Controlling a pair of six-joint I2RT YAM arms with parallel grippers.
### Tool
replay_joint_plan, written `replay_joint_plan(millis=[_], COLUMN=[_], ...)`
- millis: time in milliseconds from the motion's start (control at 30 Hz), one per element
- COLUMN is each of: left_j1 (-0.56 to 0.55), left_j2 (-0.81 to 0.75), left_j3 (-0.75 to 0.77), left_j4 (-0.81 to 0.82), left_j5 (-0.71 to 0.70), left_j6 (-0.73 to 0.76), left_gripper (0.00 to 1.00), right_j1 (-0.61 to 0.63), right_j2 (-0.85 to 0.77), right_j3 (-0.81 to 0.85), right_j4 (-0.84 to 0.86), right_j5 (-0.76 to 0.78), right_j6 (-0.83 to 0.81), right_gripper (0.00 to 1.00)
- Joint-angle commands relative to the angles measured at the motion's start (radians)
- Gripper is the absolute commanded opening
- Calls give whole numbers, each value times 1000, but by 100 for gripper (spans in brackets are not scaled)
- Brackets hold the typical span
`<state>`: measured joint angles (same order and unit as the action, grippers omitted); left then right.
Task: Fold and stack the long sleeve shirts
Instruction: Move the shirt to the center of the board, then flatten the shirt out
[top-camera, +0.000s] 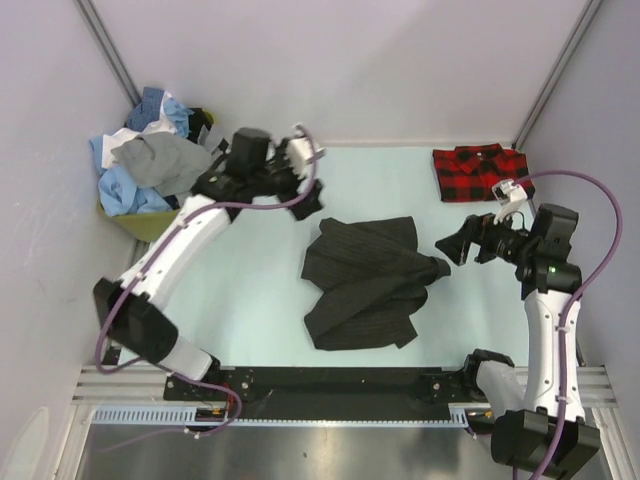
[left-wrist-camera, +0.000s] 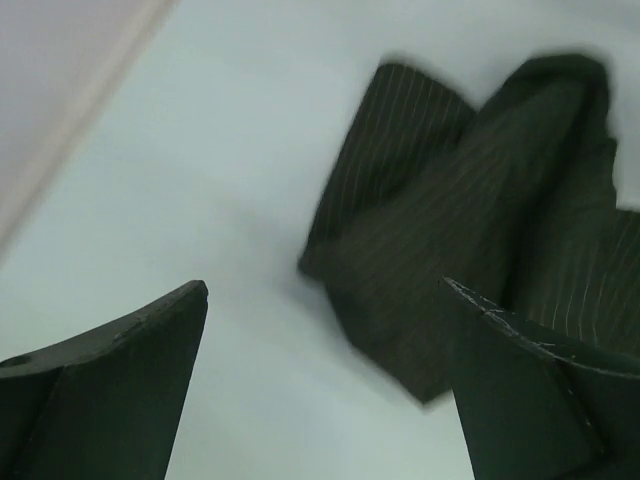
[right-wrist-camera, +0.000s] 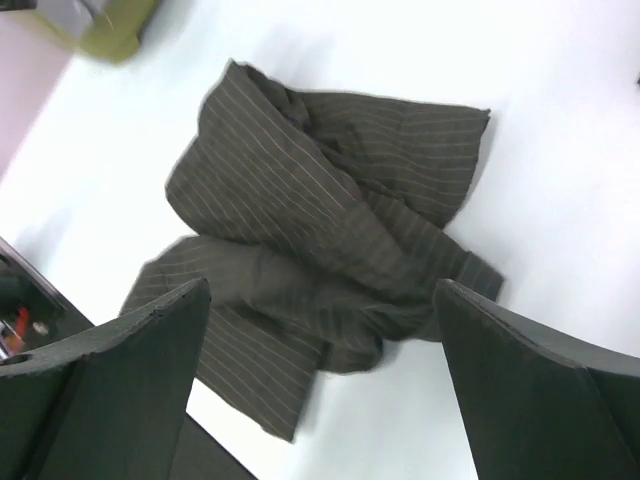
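A dark charcoal pinstriped long sleeve shirt lies crumpled in the middle of the table, also seen in the left wrist view and the right wrist view. A red-and-black plaid shirt lies folded at the back right. My left gripper hovers open beyond the charcoal shirt's far left corner, nothing between its fingers. My right gripper stands open just right of the shirt's bunched sleeve, empty and pointing at it.
An olive bin at the back left holds a heap of blue, white and grey shirts. Grey walls close the left, back and right sides. A black rail runs along the near edge between the arm bases.
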<state>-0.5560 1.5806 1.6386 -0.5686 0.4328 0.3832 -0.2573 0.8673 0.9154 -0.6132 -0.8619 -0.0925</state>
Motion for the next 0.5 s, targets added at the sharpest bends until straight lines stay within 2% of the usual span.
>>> replay_joint_plan(millis=[0,33,100,133,233,267,367,467], left_j1=[105,105,100,99,9,-81,-256,-332], left_j2=[-269,-356,-428,-464,-548,-568,-550,-457], left_j3=[-282,-428,-578,-711,-894,-925,-1029,-1057], left_j4=[-67,-32,18,51,93,108,215,295], left_j5=[118,122,162,181,169,135,-35,-114], left_j6=[-40,-24,-9,-1,75,123,184,175], left_gripper=[99,98,98,97,97,97,98,99], right_j1=[6,25,56,100,191,252,364,420], right_j2=[48,64,122,140,212,223,262,314], right_j3=[59,71,86,95,135,135,117,132], right_j4=[-102,-106,-121,-137,-220,-243,-224,-224], right_j5=[0,17,67,72,130,156,271,308], right_j6=[-214,-242,-326,-358,-493,-530,-616,-655], right_gripper=[100,100,99,99,96,95,95,93])
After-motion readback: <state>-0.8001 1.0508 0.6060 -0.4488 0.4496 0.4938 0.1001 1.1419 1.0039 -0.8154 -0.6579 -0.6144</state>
